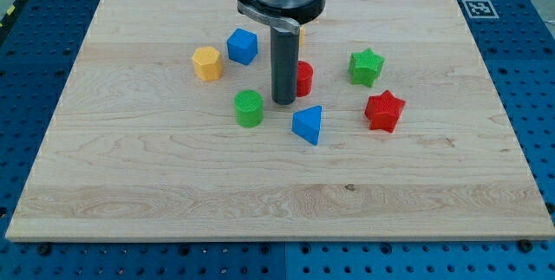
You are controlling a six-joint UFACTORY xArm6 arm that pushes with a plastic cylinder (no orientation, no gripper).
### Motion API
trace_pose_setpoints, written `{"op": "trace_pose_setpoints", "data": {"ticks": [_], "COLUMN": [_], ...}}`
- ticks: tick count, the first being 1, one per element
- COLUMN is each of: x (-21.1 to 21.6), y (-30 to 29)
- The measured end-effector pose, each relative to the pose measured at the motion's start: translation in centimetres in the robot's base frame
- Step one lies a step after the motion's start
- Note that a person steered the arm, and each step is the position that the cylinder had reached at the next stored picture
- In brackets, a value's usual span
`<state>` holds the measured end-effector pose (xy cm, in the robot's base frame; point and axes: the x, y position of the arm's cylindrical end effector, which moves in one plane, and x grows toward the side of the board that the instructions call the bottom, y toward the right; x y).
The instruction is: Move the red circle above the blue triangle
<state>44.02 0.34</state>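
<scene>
The red circle (304, 78) sits near the board's middle, partly hidden behind my rod. The blue triangle (308, 125) lies just below it, slightly to the view's right. My tip (284, 101) rests on the board touching the red circle's left side, above and left of the blue triangle.
A green circle (249, 107) is left of my tip. A blue cube (243, 46) and a yellow hexagon (207, 62) lie at upper left. A green star (366, 66) and a red star (384, 111) lie at the right. A yellow block (301, 34) peeks out behind the rod.
</scene>
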Motion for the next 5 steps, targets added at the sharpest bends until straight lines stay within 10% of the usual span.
{"op": "trace_pose_setpoints", "data": {"ticks": [5], "x": [-1.0], "y": [-5.3]}}
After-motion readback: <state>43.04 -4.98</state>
